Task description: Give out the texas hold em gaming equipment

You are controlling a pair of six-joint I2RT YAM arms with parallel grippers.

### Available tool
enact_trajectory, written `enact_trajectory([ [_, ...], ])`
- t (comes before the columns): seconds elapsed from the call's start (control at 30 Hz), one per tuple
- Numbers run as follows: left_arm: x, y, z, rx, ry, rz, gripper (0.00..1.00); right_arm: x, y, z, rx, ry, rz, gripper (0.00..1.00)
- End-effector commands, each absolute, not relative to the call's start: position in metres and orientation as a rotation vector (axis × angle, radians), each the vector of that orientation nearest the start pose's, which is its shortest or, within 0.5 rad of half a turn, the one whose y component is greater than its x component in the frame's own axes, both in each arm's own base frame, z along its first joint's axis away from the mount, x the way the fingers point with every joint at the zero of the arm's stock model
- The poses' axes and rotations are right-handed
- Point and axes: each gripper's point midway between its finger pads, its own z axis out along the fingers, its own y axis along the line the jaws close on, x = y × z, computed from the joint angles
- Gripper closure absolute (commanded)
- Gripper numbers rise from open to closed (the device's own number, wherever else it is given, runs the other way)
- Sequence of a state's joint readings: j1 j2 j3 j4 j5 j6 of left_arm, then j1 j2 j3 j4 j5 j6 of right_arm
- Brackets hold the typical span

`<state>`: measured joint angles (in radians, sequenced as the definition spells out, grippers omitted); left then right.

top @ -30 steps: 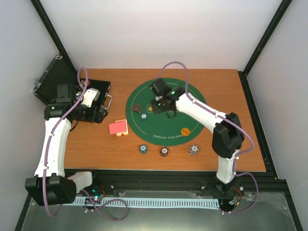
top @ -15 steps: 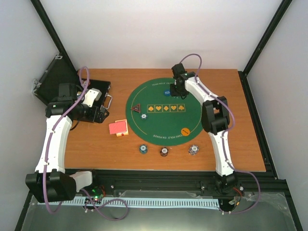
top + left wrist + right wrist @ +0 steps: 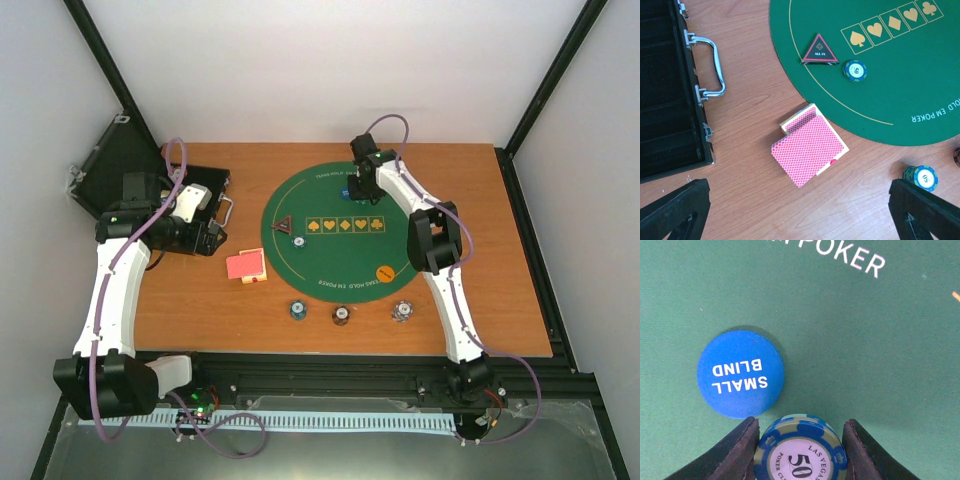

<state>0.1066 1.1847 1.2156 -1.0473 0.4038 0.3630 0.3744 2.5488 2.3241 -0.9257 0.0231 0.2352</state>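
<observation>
My right gripper (image 3: 801, 424) is shut on a blue-rimmed poker chip (image 3: 800, 451) marked 50, held flat just above the green mat, right next to the blue SMALL BLIND button (image 3: 740, 373). In the top view that gripper (image 3: 358, 185) is at the mat's far edge. My left gripper (image 3: 800, 210) hangs open above bare wood, with the red-backed cards (image 3: 809, 145) lying just ahead of it. The dark triangular ALL IN marker (image 3: 819, 50) and a chip (image 3: 854, 70) sit on the mat's left side. An orange button (image 3: 383, 271) lies at its near right.
The round green felt mat (image 3: 330, 270) fills the table's middle. The black hinged case (image 3: 110, 180) lies open at the far left, its metal handle (image 3: 715, 65) toward the mat. Three chip stacks (image 3: 297, 309) (image 3: 341, 315) (image 3: 402, 312) stand in a row near the front edge.
My right arm has swung from the middle of the mat out to its far edge, carrying the chip to beside the blue button. The left arm has hardly moved.
</observation>
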Motion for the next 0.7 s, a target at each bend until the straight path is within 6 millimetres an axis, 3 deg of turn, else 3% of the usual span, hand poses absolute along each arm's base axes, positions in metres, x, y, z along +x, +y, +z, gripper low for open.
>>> enact_trajectory([
  [0.0,0.293,-0.035,0.234,0.482,2.436,-0.308,0.00,0.553,0.209,0.029,-0.169,2.746,0.122,0.79],
  [0.1,0.291,-0.034,0.235,0.485,2.429,-0.301,0.00,0.550,0.209,0.025,-0.170,2.761,0.121,0.74],
  [0.23,0.291,-0.035,0.235,0.480,2.437,-0.312,0.00,0.550,0.208,0.035,-0.163,2.752,0.123,0.52],
  [0.33,0.292,-0.035,0.237,0.473,2.436,-0.317,0.00,0.551,0.208,0.060,-0.160,2.716,0.127,0.39],
  [0.47,0.290,-0.036,0.239,0.465,2.432,-0.324,0.00,0.547,0.206,0.105,-0.154,2.664,0.143,0.33],
  [0.57,0.289,-0.036,0.241,0.462,2.429,-0.324,0.00,0.525,0.213,0.128,-0.172,2.662,0.143,0.32],
  [0.67,0.289,-0.037,0.241,0.462,2.428,-0.324,0.00,0.483,0.236,0.143,-0.258,2.637,0.137,0.28],
])
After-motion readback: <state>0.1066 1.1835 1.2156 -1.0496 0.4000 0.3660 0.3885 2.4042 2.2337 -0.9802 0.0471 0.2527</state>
